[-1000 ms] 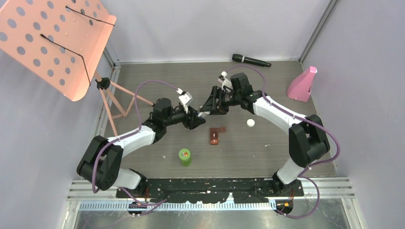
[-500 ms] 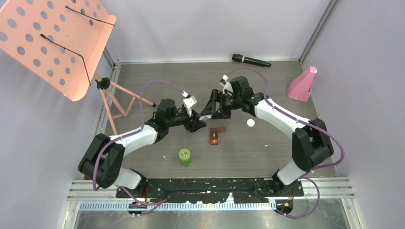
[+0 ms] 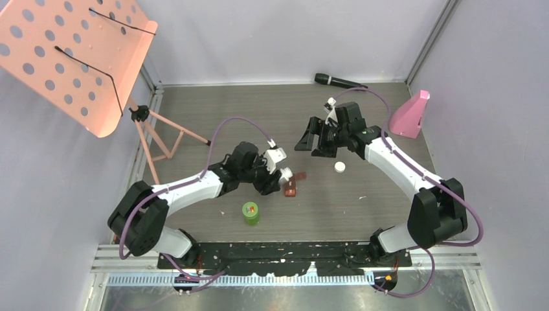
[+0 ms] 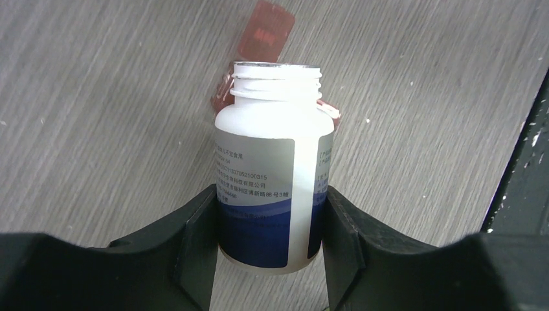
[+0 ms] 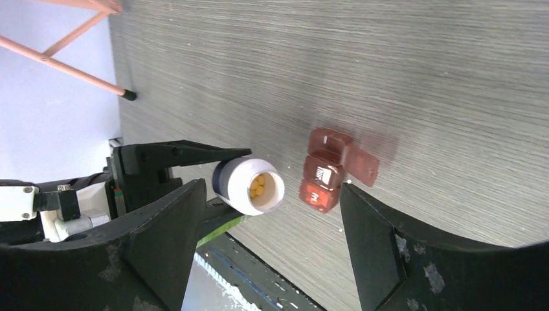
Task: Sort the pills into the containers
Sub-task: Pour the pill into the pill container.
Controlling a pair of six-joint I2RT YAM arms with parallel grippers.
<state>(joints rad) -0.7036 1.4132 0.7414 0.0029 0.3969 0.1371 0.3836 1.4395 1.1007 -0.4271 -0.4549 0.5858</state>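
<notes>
One white bottle (image 4: 272, 181), mouth toward case (image 4: 264, 29)

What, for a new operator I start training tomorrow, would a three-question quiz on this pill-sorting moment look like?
1. True or false: the white bottle clamped in the left gripper is closed at the top.
2. What colour are the pills visible inside it in the right wrist view?
3. The right gripper holds: A) the white bottle, B) the pills, C) nothing.

Key: 1 false, as its threaded neck is bare and open. 2 yellow. 3 C, as its jaws stand wide apart with nothing between them.
</notes>
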